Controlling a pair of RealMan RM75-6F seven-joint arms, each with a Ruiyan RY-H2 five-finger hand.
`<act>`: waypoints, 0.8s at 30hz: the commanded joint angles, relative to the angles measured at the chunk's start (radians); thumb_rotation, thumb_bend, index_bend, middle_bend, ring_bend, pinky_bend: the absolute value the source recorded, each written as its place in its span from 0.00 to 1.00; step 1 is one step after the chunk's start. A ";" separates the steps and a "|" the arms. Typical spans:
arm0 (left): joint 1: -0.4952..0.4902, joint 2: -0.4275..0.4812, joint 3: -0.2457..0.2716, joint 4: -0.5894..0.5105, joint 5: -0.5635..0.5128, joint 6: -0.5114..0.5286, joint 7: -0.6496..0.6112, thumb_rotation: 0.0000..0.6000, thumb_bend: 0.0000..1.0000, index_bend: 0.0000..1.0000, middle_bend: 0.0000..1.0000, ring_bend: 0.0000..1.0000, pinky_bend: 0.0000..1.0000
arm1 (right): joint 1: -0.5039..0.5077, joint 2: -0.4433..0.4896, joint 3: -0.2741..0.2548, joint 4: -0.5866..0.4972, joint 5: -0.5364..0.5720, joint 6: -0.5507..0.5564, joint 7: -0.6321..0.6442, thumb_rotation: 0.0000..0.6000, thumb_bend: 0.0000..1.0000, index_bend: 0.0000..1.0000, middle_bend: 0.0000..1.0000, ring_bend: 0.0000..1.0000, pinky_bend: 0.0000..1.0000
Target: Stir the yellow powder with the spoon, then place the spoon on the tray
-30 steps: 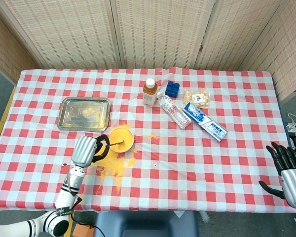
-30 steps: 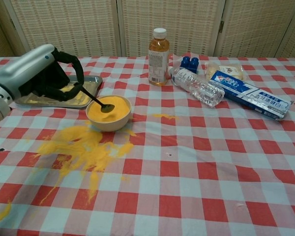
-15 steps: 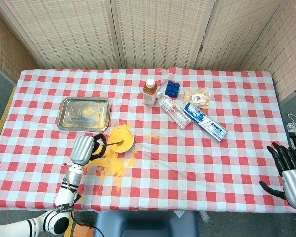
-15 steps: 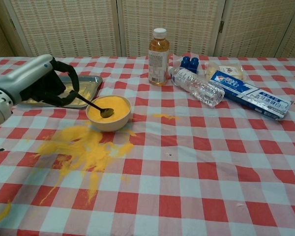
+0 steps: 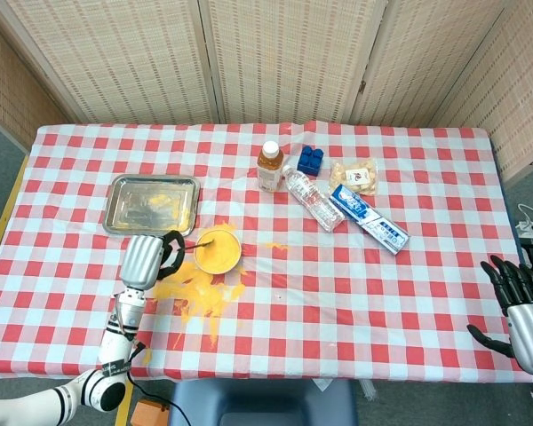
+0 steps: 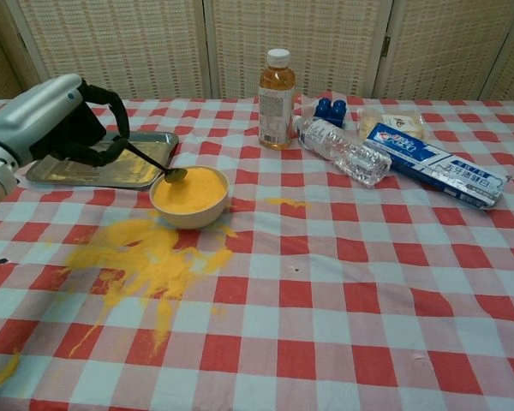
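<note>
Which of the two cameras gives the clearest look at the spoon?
The chest view: the spoon shows handle and bowl, held by the left hand over the rim of the bowl of yellow powder. From the head view it is only a thin dark line.

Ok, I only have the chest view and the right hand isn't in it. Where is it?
Observer: The right hand hangs off the near right corner of the table, fingers spread, holding nothing.
Operator: And the tray? Part of it is hidden for me.
Observer: From above it holds only yellow smears around its middle.
Operator: Is the spoon over it?
Observer: No. The left hand grips it with the tip at the left rim of the bowl, short of the tray.
</note>
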 commanded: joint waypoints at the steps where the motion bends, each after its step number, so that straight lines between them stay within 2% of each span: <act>1: 0.001 0.002 0.002 -0.013 0.004 0.001 -0.004 1.00 0.81 0.79 1.00 1.00 1.00 | 0.000 0.000 0.000 0.000 0.000 0.000 0.001 1.00 0.06 0.00 0.00 0.00 0.00; 5: -0.002 0.003 0.002 -0.021 0.012 0.004 0.001 1.00 0.81 0.79 1.00 1.00 1.00 | -0.002 0.002 -0.001 -0.001 -0.002 0.003 0.002 1.00 0.06 0.00 0.00 0.00 0.00; 17: -0.018 -0.021 0.003 0.061 0.016 -0.009 -0.005 1.00 0.81 0.79 1.00 1.00 1.00 | -0.006 0.006 -0.001 0.001 -0.004 0.011 0.008 1.00 0.06 0.00 0.00 0.00 0.00; 24: -0.009 -0.009 0.007 0.024 -0.008 -0.034 -0.015 1.00 0.81 0.79 1.00 1.00 1.00 | -0.010 0.006 0.000 0.001 -0.007 0.020 0.007 1.00 0.06 0.00 0.00 0.00 0.00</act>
